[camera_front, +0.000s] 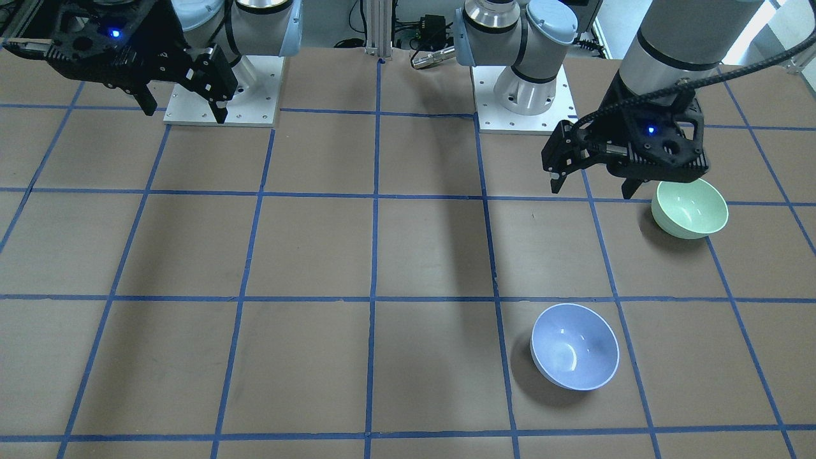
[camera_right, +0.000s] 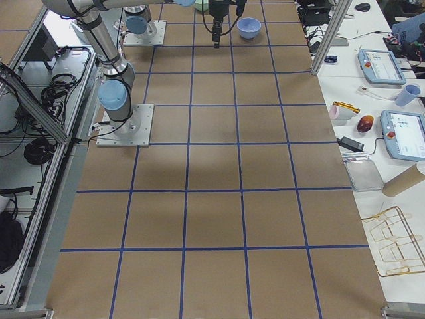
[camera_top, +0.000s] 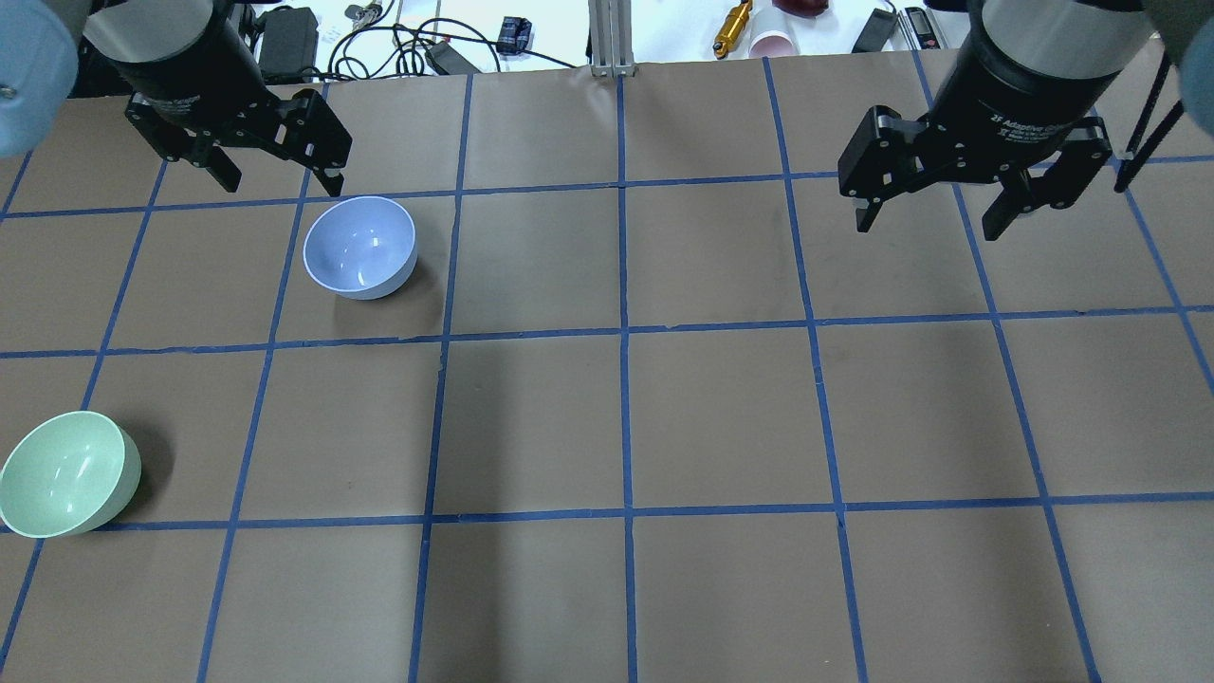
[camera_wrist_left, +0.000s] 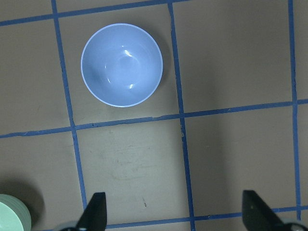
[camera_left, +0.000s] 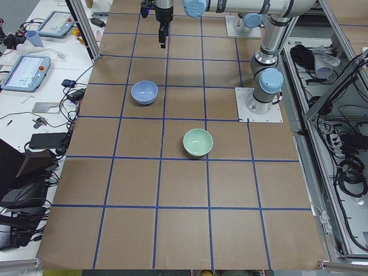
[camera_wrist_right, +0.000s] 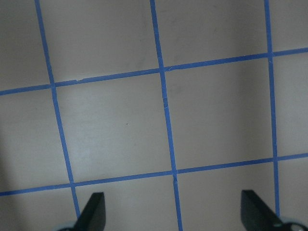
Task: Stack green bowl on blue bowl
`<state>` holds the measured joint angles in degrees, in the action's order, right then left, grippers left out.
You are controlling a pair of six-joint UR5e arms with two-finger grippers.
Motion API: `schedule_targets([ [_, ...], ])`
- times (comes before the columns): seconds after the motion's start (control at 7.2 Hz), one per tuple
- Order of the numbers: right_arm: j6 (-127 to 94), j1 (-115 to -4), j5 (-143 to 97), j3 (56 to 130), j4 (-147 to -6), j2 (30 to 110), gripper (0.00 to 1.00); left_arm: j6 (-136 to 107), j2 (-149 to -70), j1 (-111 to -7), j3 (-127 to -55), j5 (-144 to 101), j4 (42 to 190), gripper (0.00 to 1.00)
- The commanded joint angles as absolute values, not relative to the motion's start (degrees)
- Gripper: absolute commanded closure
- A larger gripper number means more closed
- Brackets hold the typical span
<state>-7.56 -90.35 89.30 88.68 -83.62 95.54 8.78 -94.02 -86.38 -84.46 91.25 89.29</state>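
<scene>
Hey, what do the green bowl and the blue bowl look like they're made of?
The green bowl looks like smooth, glossy plastic or glazed ceramic: it has bright highlights inside and a plain, even colour. The blue bowl has the same glossy finish, with sharp glints and a paler rim. The pictures don't show whether either is plastic or ceramic.

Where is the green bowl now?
In the overhead view the green bowl sits upright at the far left edge, on the robot's left side, nearer the robot than the blue bowl and apart from it.

Brown table (camera_top: pixel 721 417) crossed by blue tape (camera_top: pixel 624 417), white bench (camera_right: pixel 375 98) alongside.
</scene>
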Motion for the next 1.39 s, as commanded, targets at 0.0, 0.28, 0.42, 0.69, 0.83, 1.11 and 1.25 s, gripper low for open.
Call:
schedule_targets([
  [0.0,-7.56,-90.35,89.3,88.59,-83.67,95.54,0.0,8.88,-93.61,-85.35,-84.03,90.79,89.21,0.0],
  [0.28,-7.56,-90.35,89.3,88.68,-83.58,95.54,0.0,8.79,-93.6,-85.6,-84.55,91.14,89.47,0.0],
  [0.42,-7.56,-90.35,89.3,88.68,-83.58,95.54,0.0,8.79,-93.6,-85.95,-84.38,91.23,89.47,0.0],
  [0.69,-7.56,-90.35,89.3,88.59,-83.67,95.54,0.0,8.79,-93.34,-86.57,-84.2,91.05,89.73,0.0],
  [0.83,-7.56,-90.35,89.3,88.59,-83.67,95.54,0.0,8.79,-92.82,-86.92,-84.11,91.14,90.69,0.0],
  [1.11,-7.56,-90.35,89.3,88.59,-83.58,95.54,0.0,8.79,-92.72,-86.58,-84.11,91.32,91.23,0.0],
  [1.25,-7.56,-90.35,89.3,88.68,-83.67,95.54,0.0,8.79,-93.68,-86.22,-84.11,91.23,91.06,0.0],
])
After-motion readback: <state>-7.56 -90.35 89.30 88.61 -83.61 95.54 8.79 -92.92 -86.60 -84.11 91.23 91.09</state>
